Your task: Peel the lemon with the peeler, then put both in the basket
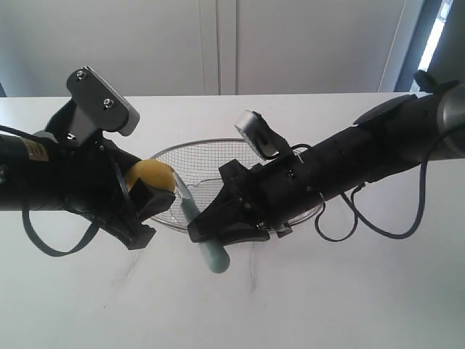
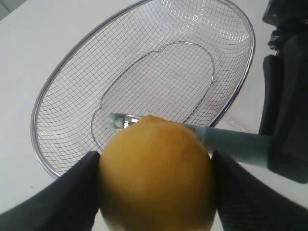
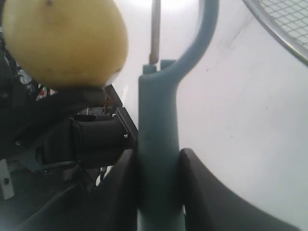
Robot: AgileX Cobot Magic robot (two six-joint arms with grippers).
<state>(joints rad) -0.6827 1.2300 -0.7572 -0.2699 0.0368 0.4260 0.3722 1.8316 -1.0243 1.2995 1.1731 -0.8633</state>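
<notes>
Two arms meet over the white table, one with the lemon, one with the peeler.

The left gripper has its black fingers spread wide and pressed on either side of the lemon, holding it up by the left edge of the wire basket. The right gripper is nearly closed, clamped on the teal handle of the peeler. The peeler's head reaches to just beside the lemon (whether the blade touches the skin, I cannot tell from here). In the view from outside, the right arm's dark bulk lies across the basket and hides much of its right half. Loose black cables loop down from both arms toward the tabletop.
</notes>
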